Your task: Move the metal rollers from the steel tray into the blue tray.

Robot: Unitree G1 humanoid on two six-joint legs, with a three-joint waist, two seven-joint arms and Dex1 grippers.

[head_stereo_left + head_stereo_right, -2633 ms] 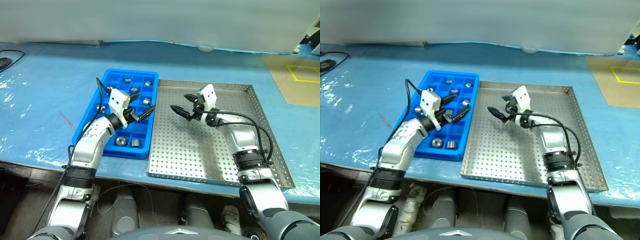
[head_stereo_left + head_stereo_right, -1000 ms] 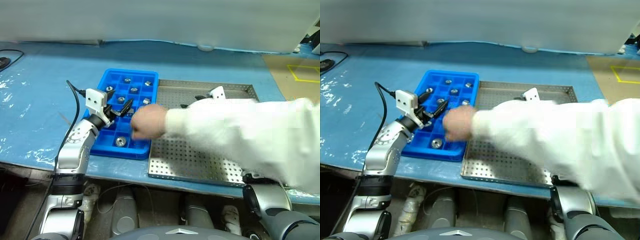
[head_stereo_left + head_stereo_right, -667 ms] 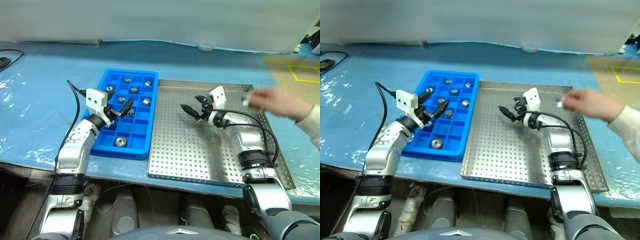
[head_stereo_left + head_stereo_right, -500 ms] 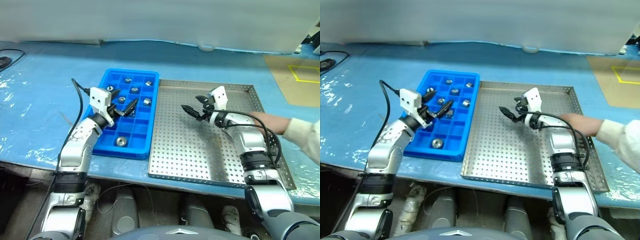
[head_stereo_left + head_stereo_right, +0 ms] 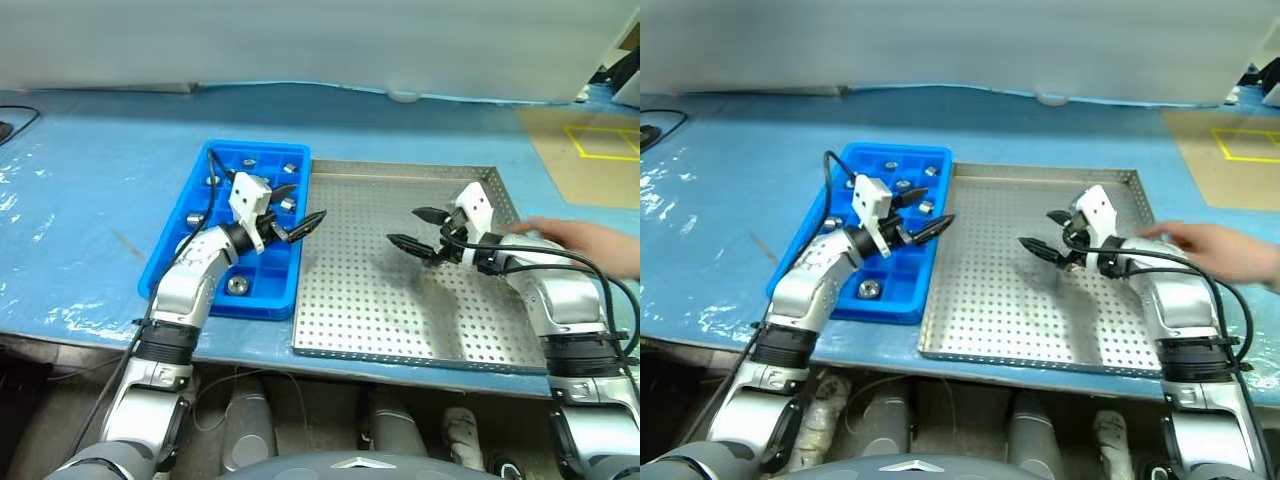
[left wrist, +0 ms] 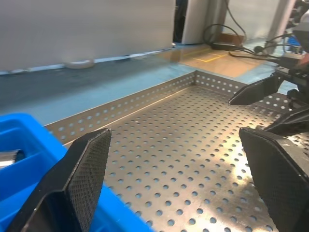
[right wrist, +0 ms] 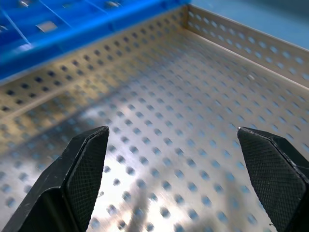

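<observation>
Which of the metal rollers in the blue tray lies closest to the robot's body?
The lone roller in the near row of the blue tray, below the left gripper. The other rollers sit in the farther rows.

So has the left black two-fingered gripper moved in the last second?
Yes. The left gripper was over the bright blue compartment tray; now its open fingers reach past that tray's right edge, over the perforated steel tray.

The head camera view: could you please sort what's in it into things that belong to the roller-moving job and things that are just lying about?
Job:
- metal rollers, in the blue tray
- blue tray
- steel tray, no rollers visible on it
- left gripper, open
- right gripper, open

Lying about:
- person's hand, by the steel tray's right rim
- yellow marking
- blue table sheet
</observation>
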